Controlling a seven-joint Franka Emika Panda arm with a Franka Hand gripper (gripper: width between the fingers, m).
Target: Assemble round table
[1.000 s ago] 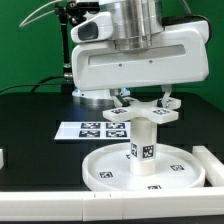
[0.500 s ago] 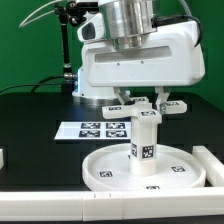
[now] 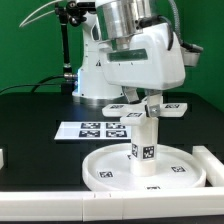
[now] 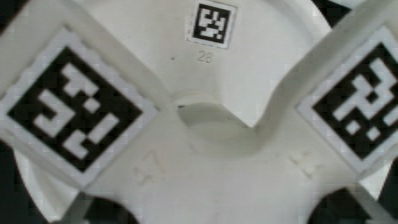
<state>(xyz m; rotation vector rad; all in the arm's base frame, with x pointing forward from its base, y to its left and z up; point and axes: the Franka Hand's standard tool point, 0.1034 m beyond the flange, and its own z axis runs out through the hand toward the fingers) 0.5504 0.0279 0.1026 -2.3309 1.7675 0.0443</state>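
Note:
The large rimmed round disc [image 3: 100,172] lies on the black table at the front. The short thick post [image 3: 146,145] stands upright at its middle, with black tags on its side. The cross-shaped foot [image 3: 172,108] sits flat on top of the post. My gripper [image 3: 146,99] comes straight down onto the foot, and its fingers are closed on the foot's centre. In the wrist view the foot [image 4: 196,150] fills the picture, with tags on its arms. My fingers show only as dark shapes at the picture's edge.
The marker board [image 3: 93,128] lies flat behind the disc toward the exterior view's left. A straight white rail [image 3: 211,160] lies at the exterior view's right, and another rail end [image 3: 3,157] at the left edge. A black stand [image 3: 68,50] rises at the back.
My hand has turned about its vertical axis over the post. The foot's arms have swung round with it. The post and the disc stay in place.

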